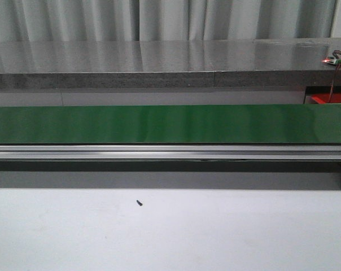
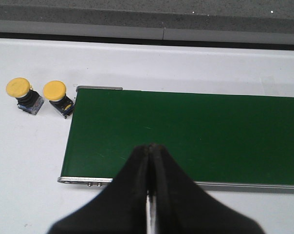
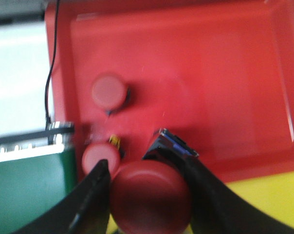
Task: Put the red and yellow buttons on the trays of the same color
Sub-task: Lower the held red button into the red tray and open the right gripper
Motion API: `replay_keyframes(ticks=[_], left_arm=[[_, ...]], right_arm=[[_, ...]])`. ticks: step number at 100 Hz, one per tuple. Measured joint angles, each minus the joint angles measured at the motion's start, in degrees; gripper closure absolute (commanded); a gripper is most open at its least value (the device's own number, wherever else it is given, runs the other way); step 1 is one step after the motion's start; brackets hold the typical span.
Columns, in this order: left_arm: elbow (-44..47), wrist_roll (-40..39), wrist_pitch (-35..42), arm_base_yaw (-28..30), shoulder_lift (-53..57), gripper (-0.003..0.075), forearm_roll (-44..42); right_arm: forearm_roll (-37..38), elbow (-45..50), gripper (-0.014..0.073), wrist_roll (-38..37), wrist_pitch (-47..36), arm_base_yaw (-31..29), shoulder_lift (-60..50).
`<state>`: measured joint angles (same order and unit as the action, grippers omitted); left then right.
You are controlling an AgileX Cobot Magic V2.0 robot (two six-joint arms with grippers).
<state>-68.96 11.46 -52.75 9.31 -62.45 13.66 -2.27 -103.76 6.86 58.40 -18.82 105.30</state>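
A red button (image 3: 150,196) sits clamped between the two dark fingers of the right gripper (image 3: 147,195), its round cap facing the wrist camera and its grey-blue base showing just behind. It hangs over the near edge of the red tray (image 3: 225,63), where that tray borders a yellow surface (image 3: 264,195); the view is blurred. Two more red buttons lie inside the red tray: one (image 3: 108,91) toward the middle, another (image 3: 99,160) near the tray's edge, just beside the held one. A thin black cable (image 3: 49,73) runs along the tray's side, close to the end of the green conveyor belt (image 3: 25,190).

The left gripper (image 2: 150,161) is closed with its fingers pressed together and nothing between them, poised above the belt's end. Two yellow buttons (image 2: 18,88) (image 2: 55,91) stand on the white tabletop (image 2: 25,161), side by side, the second just beside the belt's corner.

In the front view neither arm appears.
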Motion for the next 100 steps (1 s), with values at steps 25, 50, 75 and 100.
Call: replay_keyframes(ticks=[25, 50, 75, 100], left_arm=[[0.00, 0.00, 0.00, 0.00, 0.00, 0.0740, 0.00], [0.00, 0.00, 0.00, 0.00, 0.00, 0.0740, 0.00], [0.00, 0.00, 0.31, 0.00, 0.00, 0.0740, 0.00], [0.00, 0.00, 0.70, 0.00, 0.00, 0.0740, 0.00]], right_arm=[[-0.84, 0.00, 0.0468, 0.00, -6.74, -0.21, 4.97], [-0.84, -0.61, 0.0468, 0.00, -9.11, -0.21, 11.62], [-0.84, -3.31, 0.0468, 0.00, -9.82, -0.21, 15.37], [-0.93, -4.36, 0.0466, 0.00, -10.06, -0.42, 18.44]])
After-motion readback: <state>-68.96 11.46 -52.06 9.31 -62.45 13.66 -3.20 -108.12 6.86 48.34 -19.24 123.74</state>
